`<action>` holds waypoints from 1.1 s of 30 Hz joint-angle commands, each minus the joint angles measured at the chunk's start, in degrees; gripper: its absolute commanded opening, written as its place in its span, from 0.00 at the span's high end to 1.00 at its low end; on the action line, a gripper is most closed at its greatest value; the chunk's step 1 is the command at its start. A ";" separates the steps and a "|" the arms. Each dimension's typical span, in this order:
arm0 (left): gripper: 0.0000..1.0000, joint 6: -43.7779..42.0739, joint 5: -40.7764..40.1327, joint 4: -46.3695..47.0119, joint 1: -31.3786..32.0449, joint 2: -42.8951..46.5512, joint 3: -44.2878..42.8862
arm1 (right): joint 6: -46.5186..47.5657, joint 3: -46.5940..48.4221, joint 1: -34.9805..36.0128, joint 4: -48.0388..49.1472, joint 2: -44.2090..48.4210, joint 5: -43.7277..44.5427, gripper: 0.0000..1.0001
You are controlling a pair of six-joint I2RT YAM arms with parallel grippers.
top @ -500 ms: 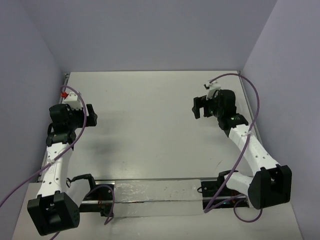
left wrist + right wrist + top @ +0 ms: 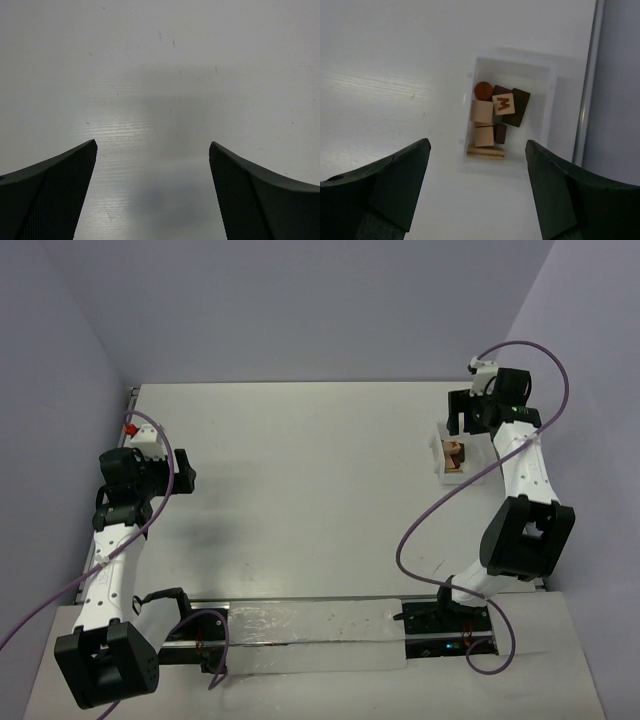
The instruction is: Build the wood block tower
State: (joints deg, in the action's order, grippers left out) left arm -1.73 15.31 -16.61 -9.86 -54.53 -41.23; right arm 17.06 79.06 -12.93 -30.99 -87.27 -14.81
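Several small wood blocks [image 2: 483, 112], tan and dark reddish-brown, lie jumbled in a clear plastic box [image 2: 547, 95]. One tan block carries a letter M [image 2: 502, 104]. A round dark piece [image 2: 483, 90] lies at the far end. In the top view the box [image 2: 437, 445] sits at the table's right side with blocks [image 2: 454, 453] in it. My right gripper [image 2: 458, 418] hovers just behind the box, open and empty; in its wrist view [image 2: 477, 144] the box lies between and beyond the fingers. My left gripper [image 2: 186, 469] is open and empty over bare table [image 2: 153, 144]. No tower is in view.
A small red part [image 2: 128, 427] sits at the table's left edge. A metal rail [image 2: 587, 90] and the wall run just right of the box. A shiny strip [image 2: 310, 630] lies between the arm bases at the front.
My right arm has swung outward to the far right and back, uncovering the box of blocks. The left arm has not moved.
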 commanded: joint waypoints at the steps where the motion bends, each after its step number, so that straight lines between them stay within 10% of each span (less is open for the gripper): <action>1: 0.01 -0.34 2.26 -0.13 -0.25 0.17 -2.58 | 5.20 7.41 -4.00 -9.40 -5.57 -3.80 0.20; 33: 0.01 -0.24 4.29 -0.35 -0.31 -1.45 -3.03 | 17.28 26.90 -11.76 -18.81 -34.05 -1.13 0.38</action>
State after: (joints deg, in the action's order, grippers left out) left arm -1.96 18.31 -17.73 -9.85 -55.56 -41.30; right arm 34.01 103.88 -24.53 -51.41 -120.03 -16.13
